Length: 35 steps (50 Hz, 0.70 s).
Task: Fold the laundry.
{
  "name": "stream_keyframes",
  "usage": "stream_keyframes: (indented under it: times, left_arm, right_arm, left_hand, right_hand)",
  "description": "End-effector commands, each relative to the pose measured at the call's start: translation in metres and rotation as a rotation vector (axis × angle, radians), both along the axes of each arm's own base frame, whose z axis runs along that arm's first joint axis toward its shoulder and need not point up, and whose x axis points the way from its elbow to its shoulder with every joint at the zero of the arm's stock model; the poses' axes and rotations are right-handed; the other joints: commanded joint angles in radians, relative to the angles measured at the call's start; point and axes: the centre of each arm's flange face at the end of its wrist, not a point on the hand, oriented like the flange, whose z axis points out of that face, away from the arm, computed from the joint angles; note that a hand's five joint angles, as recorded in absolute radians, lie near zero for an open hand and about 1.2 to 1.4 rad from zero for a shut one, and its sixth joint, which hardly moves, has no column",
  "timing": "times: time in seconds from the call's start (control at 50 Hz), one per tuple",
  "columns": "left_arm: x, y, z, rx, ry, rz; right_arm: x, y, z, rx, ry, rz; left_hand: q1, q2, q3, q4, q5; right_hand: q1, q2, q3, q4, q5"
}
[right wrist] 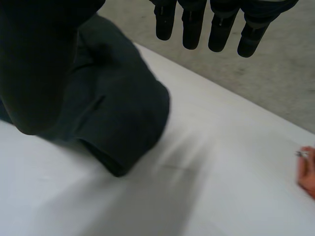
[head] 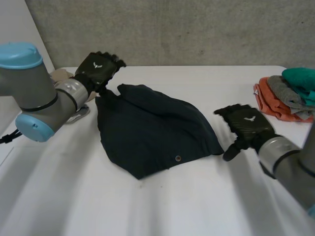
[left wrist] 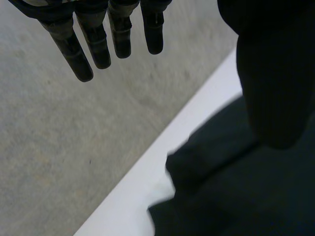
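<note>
Dark navy crumpled garment (head: 152, 132): lying in a rough, rumpled triangle at the middle of the white surface (head: 197, 211), not yet folded flat; small round metal snap (head: 177, 158) facing up near the front hem.
Left hand (head: 100, 68): at the garment's far left corner, contact with the cloth hard to tell; fingers (left wrist: 101, 49) straight and spread away from the thumb, holding nothing.
Right hand (head: 246, 124): just beside the garment's right corner, thumb tip near the edge; fingers (right wrist: 192, 29) straight and apart from the thumb, nothing in the grasp.
Pile of orange, grey and teal clothes (head: 288, 96): at the right edge of the surface, well apart from the garment.
Step in hand: probably taking hold of two opposite corners to spread or fold the cloth; no grasp made yet on either side.
How to do it well: lower each hand until thumb and fingers straddle a single layer at its corner, then close; pinch close to the very corner, not on a bunched ridge; draw both corners apart evenly to pull out the wrinkles before any fold; keep the cloth low over the surface so the loose middle neither drags nor flips.
Risk: catching two layers at the left corner, where the cloth looks doubled over; right thumb pushing the edge away instead of getting under it.
</note>
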Motion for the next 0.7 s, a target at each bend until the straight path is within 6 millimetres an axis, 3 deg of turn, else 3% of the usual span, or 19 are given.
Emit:
stream_keyframes:
  times: [0.02, 0.12, 0.18, 0.22, 0.24, 0.26, 0.28, 0.36, 0.4, 0.42, 0.48, 0.5, 0.56, 0.6, 0.64, 0.66, 0.7]
  left_arm:
    - [0.009, -0.040, -0.058, -0.020, -0.135, -0.019]
    - [0.008, -0.059, -0.096, -0.029, -0.182, -0.037]
    - [0.007, -0.064, -0.107, -0.033, -0.194, -0.039]
    - [0.007, -0.067, -0.115, -0.030, -0.198, -0.040]
    - [0.007, -0.067, -0.119, -0.024, -0.199, -0.041]
    - [0.006, -0.067, -0.122, -0.018, -0.200, -0.041]
    - [0.006, -0.066, -0.124, -0.010, -0.205, -0.043]
    - [0.001, -0.061, -0.124, -0.005, -0.224, -0.009]
    - [-0.003, -0.058, -0.114, -0.016, -0.227, 0.009]
    - [-0.008, -0.053, -0.091, -0.040, -0.214, 0.019]
    - [-0.013, -0.036, -0.052, -0.059, -0.197, 0.025]
    - [-0.015, -0.022, -0.032, -0.056, -0.179, 0.023]
    - [-0.018, 0.005, -0.007, -0.031, -0.136, 0.007]
    - [-0.025, 0.038, 0.017, 0.000, -0.069, -0.015]
    - [-0.028, 0.059, 0.026, 0.038, -0.022, -0.022]
    - [-0.030, 0.080, 0.034, 0.067, 0.018, -0.027]
    - [-0.032, 0.097, 0.034, 0.107, 0.048, -0.036]
  right_arm:
    - [0.030, -0.008, -0.025, -0.019, 0.054, -0.019]
    - [0.043, -0.029, -0.048, -0.038, 0.081, -0.055]
    - [0.047, -0.037, -0.059, -0.032, 0.087, -0.056]
    - [0.052, -0.042, -0.067, -0.028, 0.088, -0.051]
    - [0.054, -0.043, -0.067, -0.028, 0.088, -0.048]
    - [0.055, -0.046, -0.065, -0.046, 0.079, -0.052]
    - [0.056, -0.047, -0.063, -0.055, 0.074, -0.052]
    - [0.053, -0.057, -0.043, -0.148, 0.012, -0.079]
    - [0.053, -0.060, -0.023, -0.219, -0.017, -0.085]
    - [0.053, -0.060, 0.001, -0.288, -0.049, -0.083]
    - [0.051, -0.063, 0.036, -0.380, -0.093, -0.088]
    - [0.045, -0.074, 0.057, -0.437, -0.108, -0.109]
    - [0.035, -0.095, 0.071, -0.480, -0.097, -0.134]
    - [0.028, -0.114, 0.081, -0.506, -0.072, -0.136]
    - [0.027, -0.132, 0.084, -0.516, -0.053, -0.119]
    - [0.028, -0.137, 0.085, -0.523, -0.051, -0.108]
    - [0.032, -0.146, 0.081, -0.528, -0.051, -0.082]
  left_hand:
    - [-0.042, -0.036, -0.036, -0.032, -0.023]
    - [-0.045, -0.039, -0.039, -0.035, -0.026]
    - [-0.028, -0.022, -0.021, -0.018, -0.008]
    - [0.057, 0.063, 0.064, 0.067, 0.076]
    - [0.177, 0.183, 0.183, 0.186, 0.196]
    - [0.434, 0.440, 0.440, 0.443, 0.453]
    - [1.047, 1.053, 1.053, 1.056, 1.066]
    - [1.126, 1.132, 1.132, 1.136, 1.145]
    - [1.126, 1.132, 1.132, 1.136, 1.145]
    - [1.126, 1.132, 1.132, 1.136, 1.145]
    - [1.126, 1.132, 1.132, 1.136, 1.145]
    - [1.126, 1.132, 1.132, 1.136, 1.145]
    - [1.126, 1.132, 1.132, 1.136, 1.145]
    - [1.126, 1.132, 1.132, 1.136, 1.145]
    - [1.126, 1.132, 1.132, 1.136, 1.145]
    - [1.126, 1.132, 1.132, 1.136, 1.145]
    - [1.126, 1.132, 1.132, 1.136, 1.145]
  right_hand:
    - [-0.052, -0.040, -0.033, -0.030, -0.049]
    - [-0.052, -0.040, -0.033, -0.030, -0.049]
    - [-0.039, -0.027, -0.020, -0.017, -0.036]
    - [0.139, 0.151, 0.158, 0.161, 0.142]
    - [0.282, 0.295, 0.301, 0.304, 0.285]
    - [0.833, 0.845, 0.852, 0.855, 0.836]
    - [1.166, 1.178, 1.185, 1.188, 1.169]
    - [1.170, 1.182, 1.188, 1.191, 1.173]
    - [1.170, 1.182, 1.188, 1.191, 1.173]
    - [1.170, 1.182, 1.188, 1.191, 1.173]
    - [1.170, 1.182, 1.188, 1.191, 1.173]
    - [1.170, 1.182, 1.188, 1.191, 1.173]
    - [1.170, 1.182, 1.188, 1.191, 1.173]
    - [1.170, 1.182, 1.188, 1.191, 1.173]
    - [1.170, 1.182, 1.188, 1.191, 1.173]
    - [1.170, 1.182, 1.188, 1.191, 1.173]
    - [1.170, 1.182, 1.188, 1.191, 1.173]
